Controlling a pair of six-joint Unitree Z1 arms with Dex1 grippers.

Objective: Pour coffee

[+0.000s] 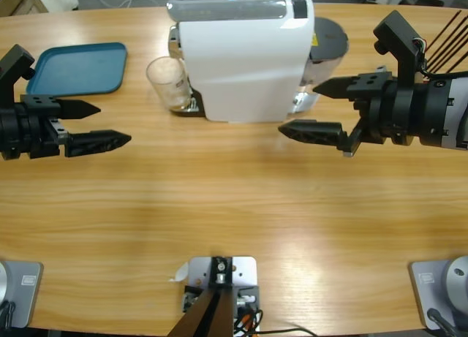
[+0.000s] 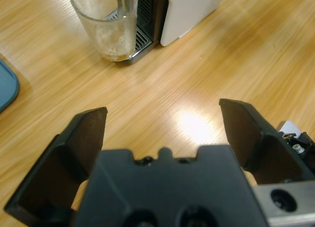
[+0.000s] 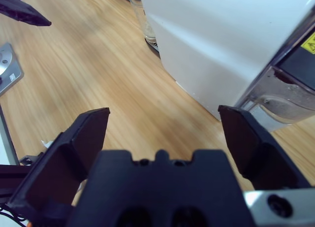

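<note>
Glass (image 1: 169,82) base partly hidden behind machine (image 1: 245,59); tray (image 2: 6,86) cut off by left edge.

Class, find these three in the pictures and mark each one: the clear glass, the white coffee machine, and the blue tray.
clear glass (image 2: 112,32): left wrist view, on its front wall.
white coffee machine (image 1: 245,66): high view, on its broad white top face.
blue tray (image 1: 77,66): high view, on its bare flat base.
</note>
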